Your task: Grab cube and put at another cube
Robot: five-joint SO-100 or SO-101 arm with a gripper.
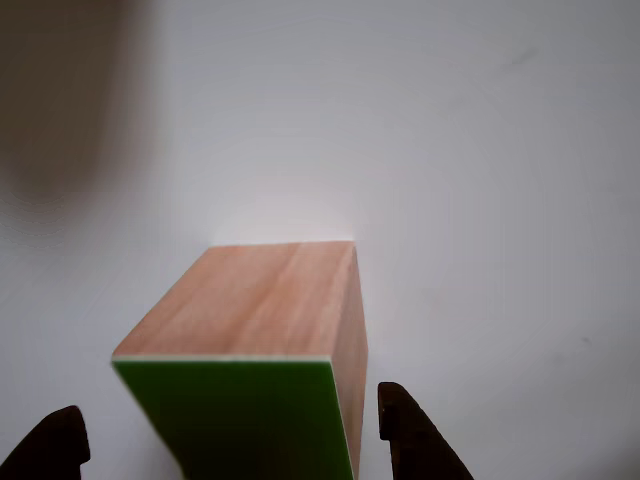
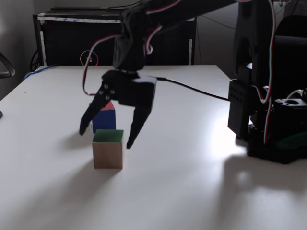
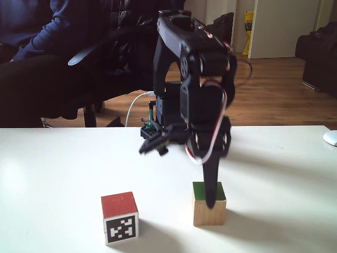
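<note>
The cube (image 2: 108, 149), light wood with its green face turned up, sits on the white worktop (image 2: 192, 182) in a fixed view, untouched, directly below the claw (image 2: 106, 136). Reading left to right in that view, one dark finger tip hangs left of the cube, the cube stands in the middle, and the second finger tip hangs just right of it; the fingers are spread wide apart and grip nothing. This straddling pose looks like the lineup for a grasp, with descent and closing not yet done. Just behind the cube is the another cube (image 2: 104, 119), showing a blue side and red top. In another fixed view, the red-topped another cube (image 3: 120, 217) with a black-and-white marker stands left, the cube (image 3: 209, 203) right. No containers are visible.
</note>
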